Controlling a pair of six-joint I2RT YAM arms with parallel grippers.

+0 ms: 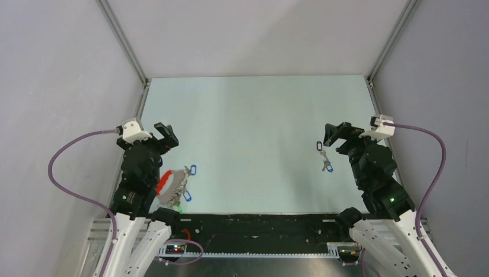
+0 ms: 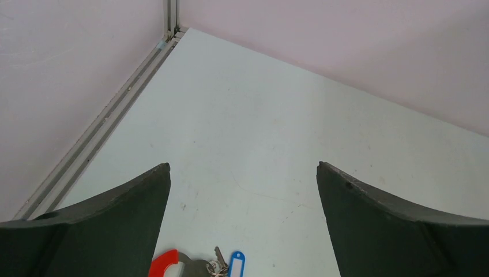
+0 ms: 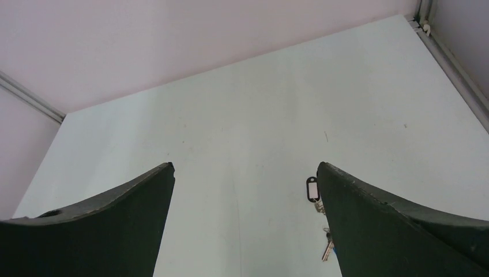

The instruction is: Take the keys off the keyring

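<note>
Near left on the table (image 1: 259, 127), the keyring (image 1: 164, 182) lies with its keys (image 1: 193, 169).
Both the left gripper (image 1: 163, 134) and the right gripper (image 3: 245, 166) gape wide, empty; a separate key cluster (image 1: 324, 158) lies beside the right one.

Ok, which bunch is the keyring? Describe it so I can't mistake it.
Look at the table's near-left corner, beside the left arm. The keyring lies there, bunched with silver keys. Its bright red curved band sets it apart from the small cluster by the right arm, which has no red.
</note>
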